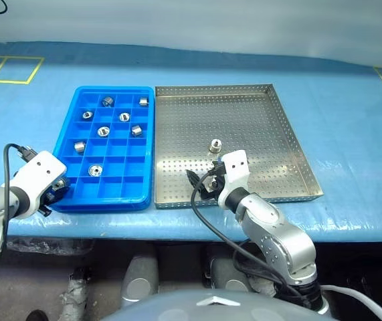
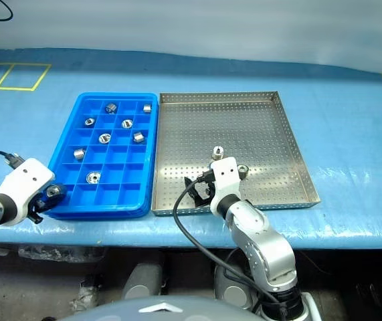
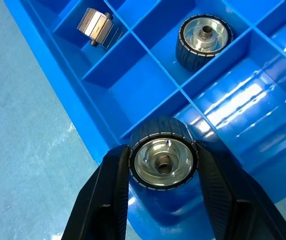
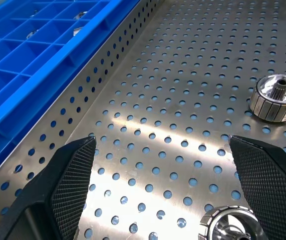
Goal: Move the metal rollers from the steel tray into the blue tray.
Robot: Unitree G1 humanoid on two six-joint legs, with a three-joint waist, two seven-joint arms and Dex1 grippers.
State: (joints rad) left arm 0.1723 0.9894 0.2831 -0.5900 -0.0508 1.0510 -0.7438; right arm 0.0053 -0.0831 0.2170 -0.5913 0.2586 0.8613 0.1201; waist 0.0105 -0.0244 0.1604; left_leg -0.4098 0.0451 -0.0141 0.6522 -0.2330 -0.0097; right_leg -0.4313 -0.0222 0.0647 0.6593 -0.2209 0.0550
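Head view: eight rollers (image 1: 104,132) in blue tray (image 1: 67,144)

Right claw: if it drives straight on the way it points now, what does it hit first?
Probably the bare perforated floor of the steel tray, since the open right claw tilts down at it. One metal roller sits off to the side of that line; depth is uncertain.

My table (image 1: 351,100) wore a blue sheet (image 1: 43,107) — yellow tape lines (image 1: 7,69) marked its far corners, and a pale wall (image 1: 244,23) stood behind.
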